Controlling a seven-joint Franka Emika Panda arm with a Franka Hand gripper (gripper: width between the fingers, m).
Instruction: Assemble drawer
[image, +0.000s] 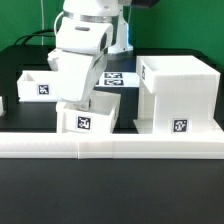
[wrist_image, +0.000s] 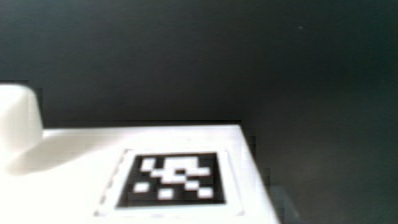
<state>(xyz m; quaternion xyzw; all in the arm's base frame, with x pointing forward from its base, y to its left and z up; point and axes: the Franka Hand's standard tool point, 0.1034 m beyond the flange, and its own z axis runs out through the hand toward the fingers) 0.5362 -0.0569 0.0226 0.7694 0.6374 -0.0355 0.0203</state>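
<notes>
The drawer's large boxy housing (image: 178, 95) stands at the exterior view's right, with a tag low on its front. One small tray (image: 92, 120) sits in front of the arm, tag facing the camera. A second tray (image: 42, 84) is at the left. My gripper (image: 82, 102) reaches down onto the near tray's top edge, and its fingertips are hidden behind its own body. The wrist view shows a white tagged face (wrist_image: 175, 178) very close and a white rounded lump (wrist_image: 15, 125) beside it. No fingers show there.
The long low white border wall (image: 110, 146) runs along the front, close to the near tray and the housing. The marker board (image: 113, 80) lies flat behind the arm. A small white part (image: 2, 103) shows at the far left edge. The table is black.
</notes>
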